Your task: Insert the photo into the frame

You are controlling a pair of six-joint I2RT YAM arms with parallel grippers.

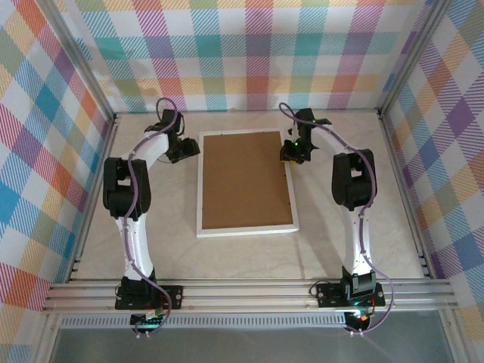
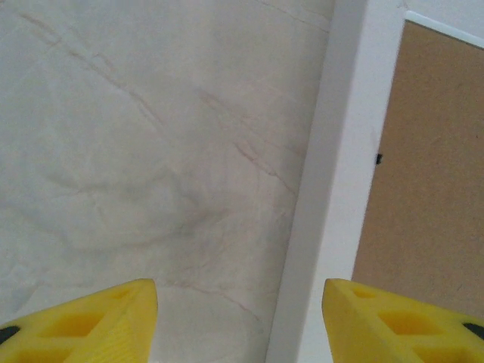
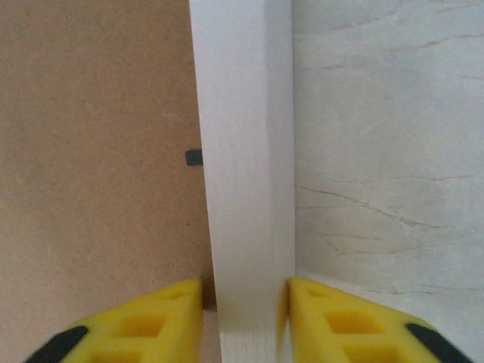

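Observation:
The frame (image 1: 246,228) lies flat mid-table, its white border around a plain brown backing board (image 1: 244,180). The photo is hidden. My left gripper (image 1: 186,151) hovers at the frame's upper left edge. In the left wrist view this gripper (image 2: 238,325) is open, one yellow finger over the table, the other over the edge of the backing board. My right gripper (image 1: 290,153) is at the upper right edge. In the right wrist view it (image 3: 246,321) is shut on the frame's right rail (image 3: 242,151), a yellow finger pressed on each side.
Small black tabs (image 3: 194,157) hold the backing board at the rail. Bare marbled tabletop (image 1: 151,249) surrounds the frame. Checkered walls and metal posts (image 1: 91,83) enclose the table on three sides.

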